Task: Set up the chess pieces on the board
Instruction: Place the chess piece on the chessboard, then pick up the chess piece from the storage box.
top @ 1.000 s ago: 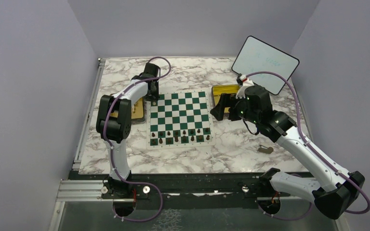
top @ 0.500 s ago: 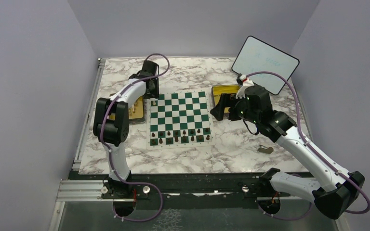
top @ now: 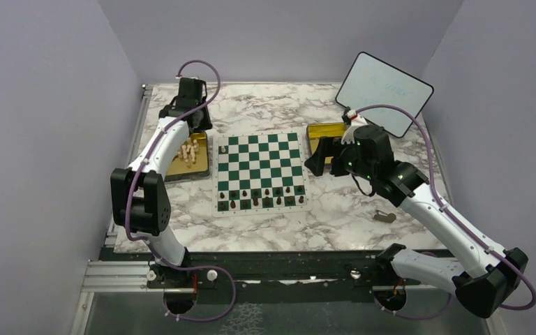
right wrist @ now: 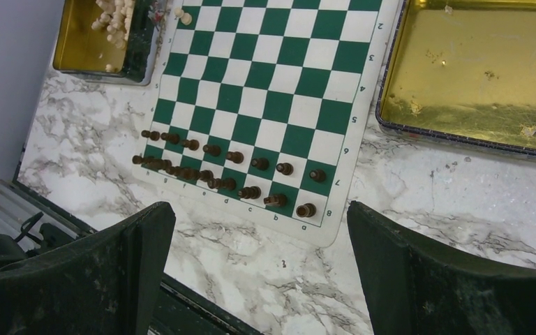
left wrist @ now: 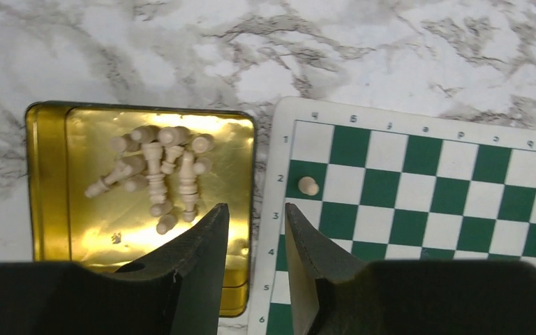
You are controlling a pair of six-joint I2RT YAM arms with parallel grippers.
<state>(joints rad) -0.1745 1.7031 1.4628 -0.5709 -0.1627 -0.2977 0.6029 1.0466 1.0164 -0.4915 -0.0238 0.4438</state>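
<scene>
"Left of the board (top: 261, 171), seen from above, what is the left gripper (top: 194, 124) doing?"

"It hangs over the far end of the gold tray (top: 174, 174) that holds the cream pieces (top: 188, 151). The dark pieces (top: 262, 197) fill the board's two near rows. One cream pawn (top: 222, 149) stands near its far left corner. The right gripper (top: 323, 155) hovers right of the board, by a second gold tray (top: 324, 130)."

"And the left wrist camera?"

"Its jaws stand a narrow gap apart with nothing between them. The cream pieces lie heaped on their sides, touching one another."

"The risk?"

"I'd expect a pinch into that heap to catch two, or a lying piece to twist and be set down tilted. A low pass over the board could also topple the lone pawn."

"Right wrist?"

"Fingers spread wide, holding nothing, above the board's right edge and the second tray."

"The setting?"

"A white marble-patterned table (top: 335, 223), smooth, so a dropped piece may roll. There are plain lilac walls on three sides, and a white panel (top: 384, 93) leans beyond the board to the right."
</scene>
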